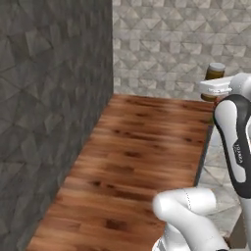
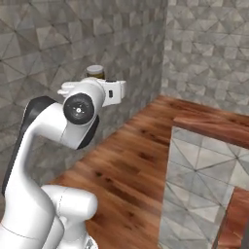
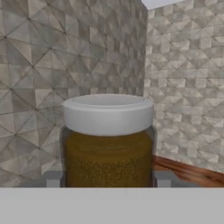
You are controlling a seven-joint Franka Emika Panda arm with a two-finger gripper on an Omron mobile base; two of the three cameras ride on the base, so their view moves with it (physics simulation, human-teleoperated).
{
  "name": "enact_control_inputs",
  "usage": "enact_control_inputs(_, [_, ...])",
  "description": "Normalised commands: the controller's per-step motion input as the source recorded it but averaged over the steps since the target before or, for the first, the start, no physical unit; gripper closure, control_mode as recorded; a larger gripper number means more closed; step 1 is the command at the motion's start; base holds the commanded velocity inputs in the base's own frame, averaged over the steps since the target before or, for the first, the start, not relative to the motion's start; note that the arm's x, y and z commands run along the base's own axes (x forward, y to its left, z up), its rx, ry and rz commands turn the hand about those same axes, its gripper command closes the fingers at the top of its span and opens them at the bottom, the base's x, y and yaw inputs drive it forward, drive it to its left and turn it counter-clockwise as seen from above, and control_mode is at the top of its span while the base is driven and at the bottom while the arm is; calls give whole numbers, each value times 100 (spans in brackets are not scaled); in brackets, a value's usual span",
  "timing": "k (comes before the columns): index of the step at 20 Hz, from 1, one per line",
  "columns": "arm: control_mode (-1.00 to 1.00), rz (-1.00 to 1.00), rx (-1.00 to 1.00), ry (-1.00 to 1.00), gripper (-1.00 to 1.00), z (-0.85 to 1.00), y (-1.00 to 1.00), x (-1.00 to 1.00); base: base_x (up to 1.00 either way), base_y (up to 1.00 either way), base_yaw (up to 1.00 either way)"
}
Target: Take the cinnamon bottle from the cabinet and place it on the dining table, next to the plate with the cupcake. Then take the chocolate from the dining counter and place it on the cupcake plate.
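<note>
The cinnamon bottle [image 3: 108,140] stands upright in the hand view, its long axis vertical, the pale grey screw lid on top and the brown body below. The grain of the spice shows through the glass. Small grey finger parts sit against the jar's lower left and right sides, so the gripper [image 3: 108,179] is part-way open and closed around the bottle, holding it by the body.

In the left base view the bottle [image 1: 214,76] rises just above the white hand at the right edge, lid uppermost, held in the air above the far end of the wooden floor [image 1: 132,166]. The right base view shows the lid and a sliver of brown [image 2: 95,72] peeking over the top of the white wrist, again upright.

The reddish-brown wood-grain floor runs away from the base toward a corner of grey tiled walls [image 1: 49,98]. In the right base view a raised ledge with a wooden top [image 2: 214,124] and a tiled face stands to the right of the open floor. The bottle is held well above the wood, not touching it.
</note>
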Motion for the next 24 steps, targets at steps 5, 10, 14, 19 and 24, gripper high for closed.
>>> enact_control_inputs(5, [100, 0, 0, 0, 100, 0, 0, 0, 99, 40, -37])
enact_control_inputs(10, [100, 0, 0, 0, 100, 0, 0, 0, 100, 0, -42])
enact_control_inputs(14, [100, 0, 0, 0, 100, 0, 0, 0, 100, 1, -45])
enact_control_inputs(19, [100, 0, 0, 0, 100, 0, 0, 0, 91, 44, -47])
enact_control_inputs(24, [100, 0, 0, 0, 100, 0, 0, 0, 82, 58, -49])
